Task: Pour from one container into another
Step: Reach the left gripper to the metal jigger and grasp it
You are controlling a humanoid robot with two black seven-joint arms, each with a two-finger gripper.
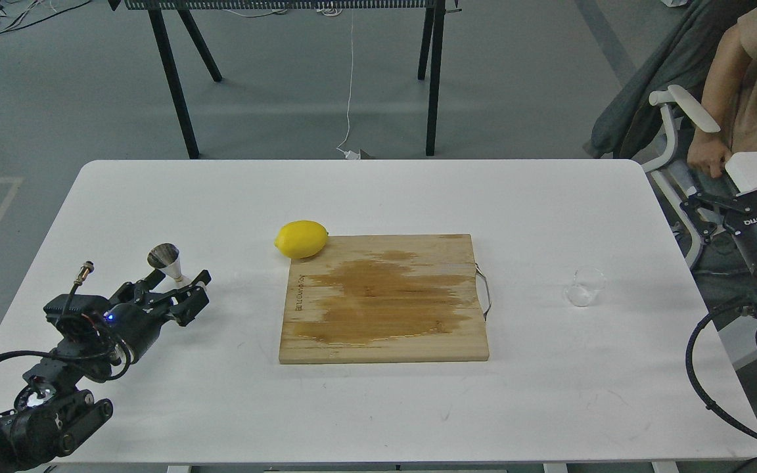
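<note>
The steel jigger point(165, 257) stands upright near the table's left edge; only its upper cone shows, the lower cone being hidden behind my left gripper point(178, 293). That gripper is open, one finger on each side of the jigger's base, and I cannot tell whether they touch it. The clear glass cup point(585, 286) stands upright on the table's right side, alone. My right gripper point(730, 176) hangs open and empty beyond the table's right edge, well apart from the cup.
A wooden cutting board point(385, 299) with a wet stain and a metal handle lies mid-table. A lemon point(301, 238) rests at its far left corner. A seated person point(756, 85) is close behind my right arm. Black table legs stand at the back.
</note>
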